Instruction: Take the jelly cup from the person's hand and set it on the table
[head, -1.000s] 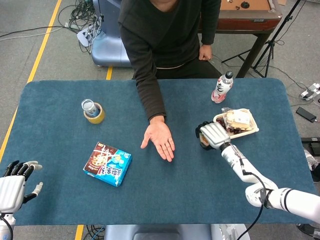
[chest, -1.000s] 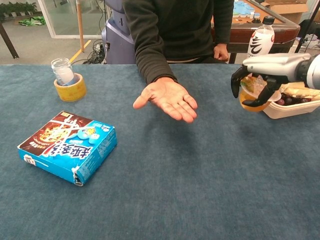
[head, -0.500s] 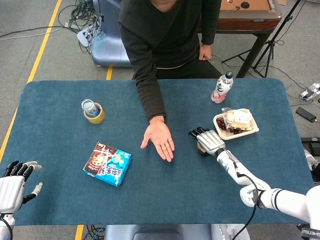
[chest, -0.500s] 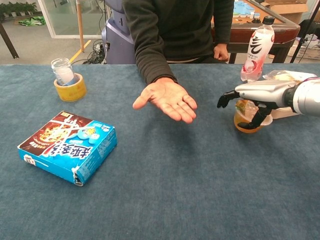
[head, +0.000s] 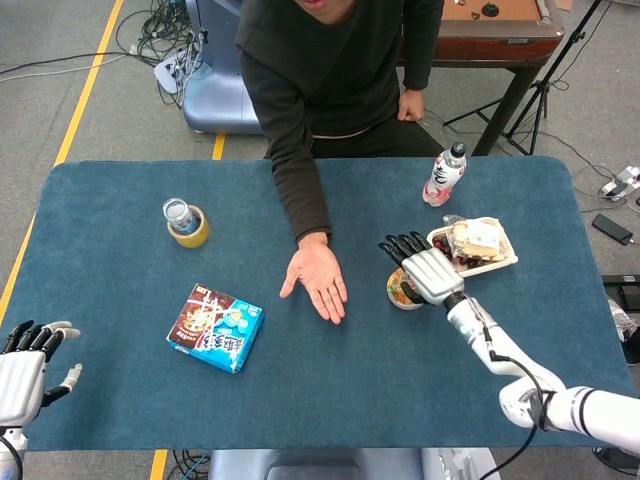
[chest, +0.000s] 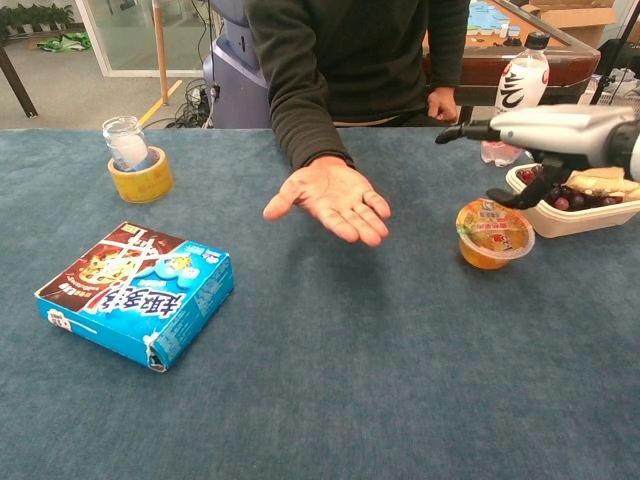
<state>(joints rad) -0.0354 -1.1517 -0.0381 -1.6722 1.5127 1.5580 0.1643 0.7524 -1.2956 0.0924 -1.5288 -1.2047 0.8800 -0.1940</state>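
Note:
The orange jelly cup (chest: 493, 233) stands upright on the blue table, right of the person's empty open palm (chest: 333, 197). In the head view the jelly cup (head: 402, 289) shows partly under my right hand (head: 424, 268). My right hand (chest: 530, 135) hovers above and just behind the cup with fingers spread, holding nothing and not touching it. At the table's near left corner my left hand (head: 22, 365) hangs open and empty.
A blue snack box (chest: 135, 291) lies at front left. A small jar sits inside a yellow tape roll (chest: 139, 172) at back left. A food tray (chest: 578, 199) and a drink bottle (chest: 519, 88) stand close behind my right hand.
My right hand lowered the jelly cup to the table, let go, spread its fingers and rose above it. The person's palm stayed put; my left hand barely moved.

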